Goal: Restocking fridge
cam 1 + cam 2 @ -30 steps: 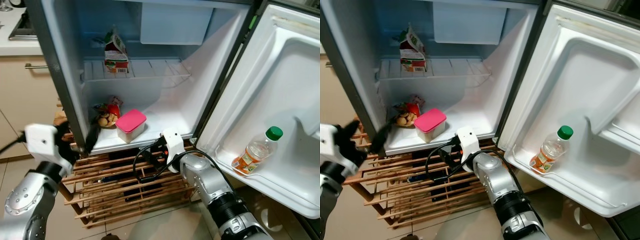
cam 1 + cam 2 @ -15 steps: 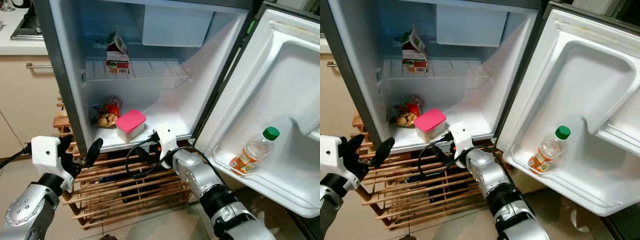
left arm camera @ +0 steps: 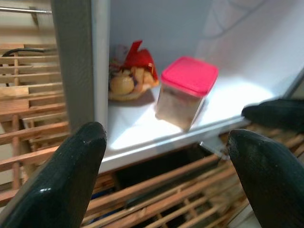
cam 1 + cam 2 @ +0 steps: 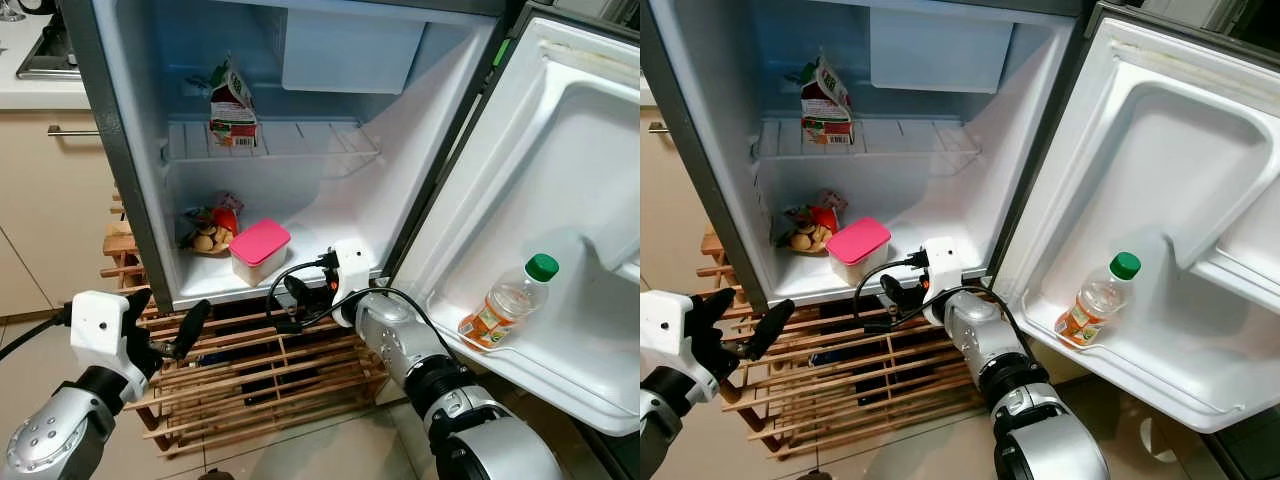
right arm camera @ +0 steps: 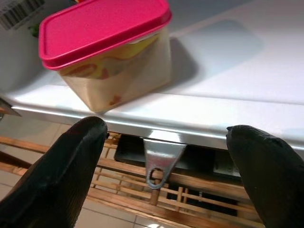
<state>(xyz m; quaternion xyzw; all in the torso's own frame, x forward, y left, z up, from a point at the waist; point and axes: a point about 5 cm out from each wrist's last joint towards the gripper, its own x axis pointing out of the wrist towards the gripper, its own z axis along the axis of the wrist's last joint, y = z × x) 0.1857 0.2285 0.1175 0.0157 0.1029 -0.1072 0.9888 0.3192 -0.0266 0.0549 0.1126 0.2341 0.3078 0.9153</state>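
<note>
The fridge (image 4: 440,130) is standing open, with its door (image 4: 560,200) swung out to the robot's right. A clear container with a pink lid (image 4: 259,250) is sitting on the bottom floor of the fridge compartment, near the front edge, and a bag of snacks (image 4: 210,228) is lying just behind it toward the left wall. A carton (image 4: 231,105) is standing upright on the wire shelf (image 4: 300,140) above. A bottle with a green cap (image 4: 508,302) is leaning tilted in the lower door bin (image 4: 540,375). The right gripper (image 5: 161,156) is hovering just in front of the compartment's front edge, below and slightly right of the container; its two black fingers (image 5: 52,185) are spread wide and are gripping nothing. The right wrist view is showing the container just beyond the lip of the fridge floor, apart from both fingers. The left gripper (image 3: 166,180) is hanging lower, in front of the wooden rack (image 4: 260,370) that is standing under the fridge, at the fridge's left front corner; its fingers (image 3: 61,185) are also spread wide and are carrying nothing. A cabinet front with a metal handle (image 4: 70,130) is showing at the far left.
</note>
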